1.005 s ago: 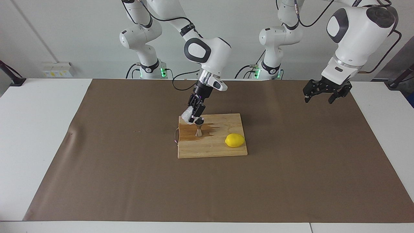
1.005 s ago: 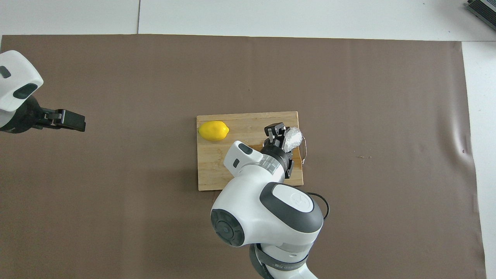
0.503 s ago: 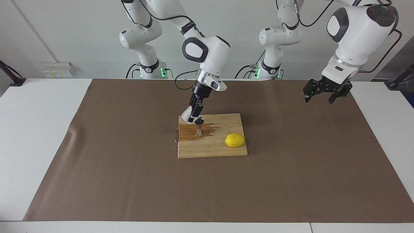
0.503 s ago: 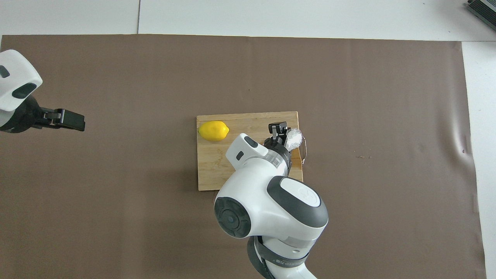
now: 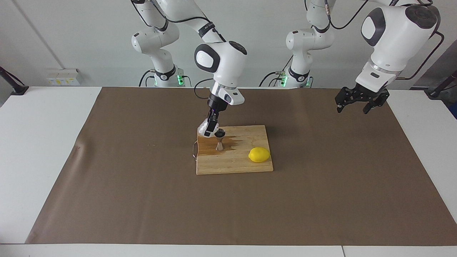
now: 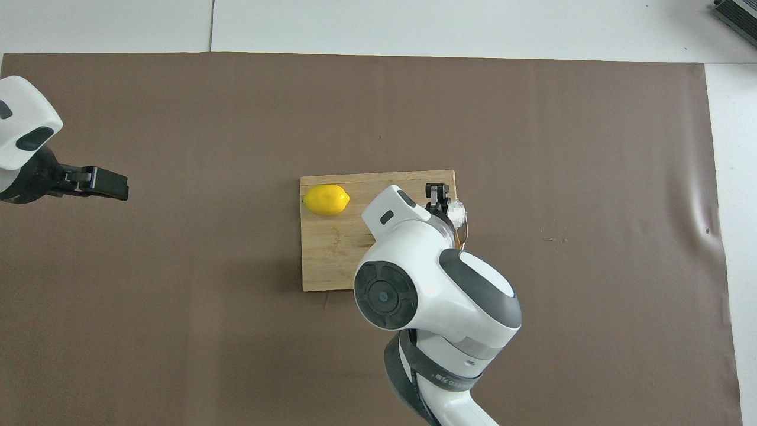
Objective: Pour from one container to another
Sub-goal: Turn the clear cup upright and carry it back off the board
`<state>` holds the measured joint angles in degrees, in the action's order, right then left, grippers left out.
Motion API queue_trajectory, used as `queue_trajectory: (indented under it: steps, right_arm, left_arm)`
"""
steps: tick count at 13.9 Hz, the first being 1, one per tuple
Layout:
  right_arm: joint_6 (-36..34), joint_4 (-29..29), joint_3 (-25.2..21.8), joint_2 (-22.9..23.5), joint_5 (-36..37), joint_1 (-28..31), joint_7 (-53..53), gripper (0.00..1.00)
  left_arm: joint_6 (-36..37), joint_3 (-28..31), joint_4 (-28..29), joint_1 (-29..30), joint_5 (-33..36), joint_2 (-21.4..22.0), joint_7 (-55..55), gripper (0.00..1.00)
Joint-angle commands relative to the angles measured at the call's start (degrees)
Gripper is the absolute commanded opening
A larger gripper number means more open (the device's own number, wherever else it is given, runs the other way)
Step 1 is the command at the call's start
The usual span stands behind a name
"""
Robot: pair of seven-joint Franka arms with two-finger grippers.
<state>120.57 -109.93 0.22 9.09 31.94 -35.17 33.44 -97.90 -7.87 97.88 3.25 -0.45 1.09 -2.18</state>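
Now right gripper (image 5: 210, 129) clamps plastic cup (image 5: 204, 129) just beside jigger (image 5: 219, 140) mouth, toward right arm's end; left gripper (image 5: 357, 101) waits, fingers spread.

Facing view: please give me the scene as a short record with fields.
right pincer: shut on the small translucent ribbed plastic cup, held beside the mouth of the shiny steel hourglass jigger
jigger: upright on the wooden cutting board
yellow lemon: on the board, toward the left arm's end
left pincer: open, waiting over the brown table cover
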Motion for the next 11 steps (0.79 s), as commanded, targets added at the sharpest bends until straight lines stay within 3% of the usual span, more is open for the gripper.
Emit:
queue_trajectory:
  steps: [1, 6, 11]
  right_arm:
    - [1.2, 1.6, 0.5, 1.2, -5.8, 3.2, 5.7, 0.00]
    - [3.6, 0.6, 0.5, 2.3, -15.8, 10.6, 20.6, 0.00]
    - [4.2, -4.5, 0.5, 1.5, -28.8, 19.1, 37.0, 0.00]
  left_arm:
    - [0.2, 0.5, 0.5, -0.3, 1.0, 1.0, -0.1, 1.00]
    - [0.2, 0.4, 0.5, -0.3, 1.0, 1.0, -0.1, 1.00]
    - [0.2, 0.4, 0.5, -0.3, 1.0, 1.0, -0.1, 1.00]
